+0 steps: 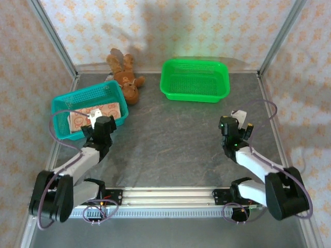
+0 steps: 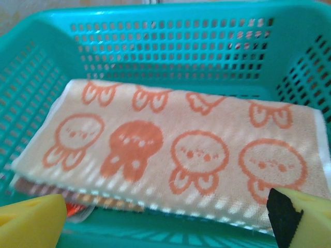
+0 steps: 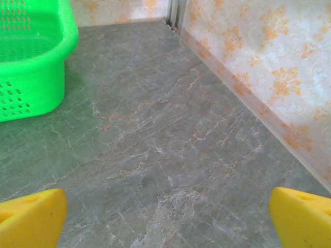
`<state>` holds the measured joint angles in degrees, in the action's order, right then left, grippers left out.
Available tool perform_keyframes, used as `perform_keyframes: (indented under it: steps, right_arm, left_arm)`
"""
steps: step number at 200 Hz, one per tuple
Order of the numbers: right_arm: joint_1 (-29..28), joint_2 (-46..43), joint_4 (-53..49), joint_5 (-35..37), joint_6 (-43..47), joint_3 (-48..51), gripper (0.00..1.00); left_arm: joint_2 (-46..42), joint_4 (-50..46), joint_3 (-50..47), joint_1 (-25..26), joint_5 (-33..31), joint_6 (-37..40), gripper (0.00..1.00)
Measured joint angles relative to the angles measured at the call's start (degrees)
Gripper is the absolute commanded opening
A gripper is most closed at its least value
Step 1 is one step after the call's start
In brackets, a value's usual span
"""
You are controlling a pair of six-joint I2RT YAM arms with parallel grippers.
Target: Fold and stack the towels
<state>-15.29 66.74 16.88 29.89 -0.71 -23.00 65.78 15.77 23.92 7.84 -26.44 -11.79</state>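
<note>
Towels (image 2: 170, 155) sit in teal basket (image 1: 62, 102), frame left; left end effector (image 1: 95, 118) hovers spread wide, presumably to grab; right end effector (image 1: 239, 120) likewise spread, idle.

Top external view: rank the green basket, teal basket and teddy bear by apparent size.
1. Green basket and teal basket: about alike, and the teal one is partly hidden, so not ranked.
2. Teddy bear: clearly smallest.

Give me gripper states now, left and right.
Left gripper: open, empty, aimed at the orange-print towel in the teal basket.
Right gripper: open, empty, above the table.
</note>
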Motion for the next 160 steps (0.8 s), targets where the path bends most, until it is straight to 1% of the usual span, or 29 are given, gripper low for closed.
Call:
perform_keyframes:
  steps: [3, 10, 19, 34, 68, 80, 97, 118, 135, 160]
  right_arm:
    - [0.2, 0.9, 1.3, -0.4, 0.4, 0.2, 0.99]
    - [0.7, 3.5, 4.0, -0.9, 1.0, 0.6, 0.99]
    - [1.4, 6.3, 6.5, -1.7, 1.9, 0.7, 0.99]
    - [2.5, 9.9, 11.2, -4.0, 3.3, 0.7, 0.99]
    - [5.7, 15.6, 19.8, -11.0, 6.0, 0.1, 1.00]
    - [6.7, 17.0, 20.7, -13.1, 6.2, -0.2, 1.00]
    - [8.3, 17.2, 22.6, -16.4, 6.3, 0.0, 0.99]
    - [10.9, 19.1, 28.0, -21.0, 6.0, 0.4, 0.99]
    - [12.3, 20.6, 27.5, -23.6, 5.5, 0.2, 0.99]
    - [13.0, 20.9, 27.5, -25.4, 5.0, 0.2, 0.99]
  left_arm:
    - [1.6, 2.6, 0.0, 0.0, 0.0, 0.7, 1.00]
    - [2.7, 4.5, 0.0, -0.1, 0.1, 1.4, 1.00]
    - [5.9, 9.9, 0.1, -0.1, 0.5, 3.0, 1.00]
    - [8.8, 14.8, 0.4, -0.5, 1.5, 4.9, 1.00]
    - [15.3, 27.0, 0.1, -2.0, 4.9, 7.4, 1.00]
    - [16.6, 29.4, 0.0, -2.4, 6.4, 7.8, 1.00]
    - [19.1, 35.1, -0.7, -2.7, 7.6, 9.2, 1.00]
    - [19.7, 36.7, -0.7, -3.4, 9.1, 9.7, 1.00]
    - [20.1, 37.6, -0.8, -3.6, 9.8, 9.9, 1.00]
    - [20.3, 37.9, -0.9, -3.7, 10.2, 10.0, 1.00]
